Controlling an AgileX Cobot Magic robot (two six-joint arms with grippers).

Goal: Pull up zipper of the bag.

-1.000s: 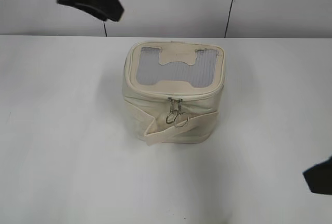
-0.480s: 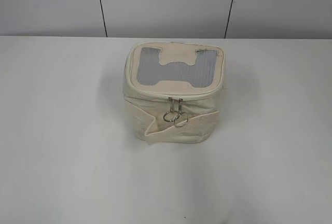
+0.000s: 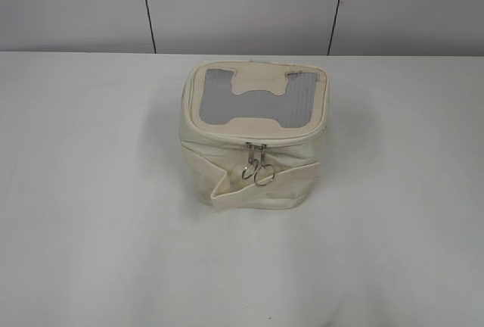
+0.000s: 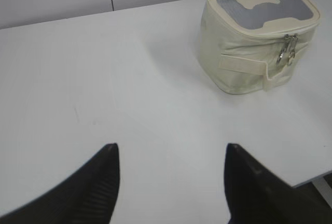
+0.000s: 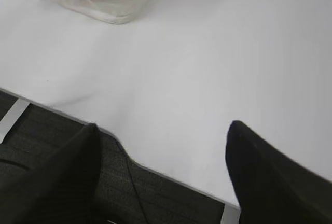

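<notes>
The cream-white boxy bag stands upright in the middle of the white table, its cream top panel with the grey H-shaped mesh facing up. The zipper runs round the top rim, and its two silver sliders sit side by side at the front with ring pulls hanging down. The bag also shows in the left wrist view and partly in the right wrist view. My left gripper is open and empty, well away from the bag. My right gripper is open and empty over the table's front edge. Neither arm shows in the exterior view.
The white table spreads all round the bag. A pale panelled wall stands behind it. In the right wrist view the table's front edge runs over dark floor with a thin cable.
Both arms have left the exterior view: the left one from the top left, the right one from the lower right. The ring pulls have swung slightly. The bag has not moved.
</notes>
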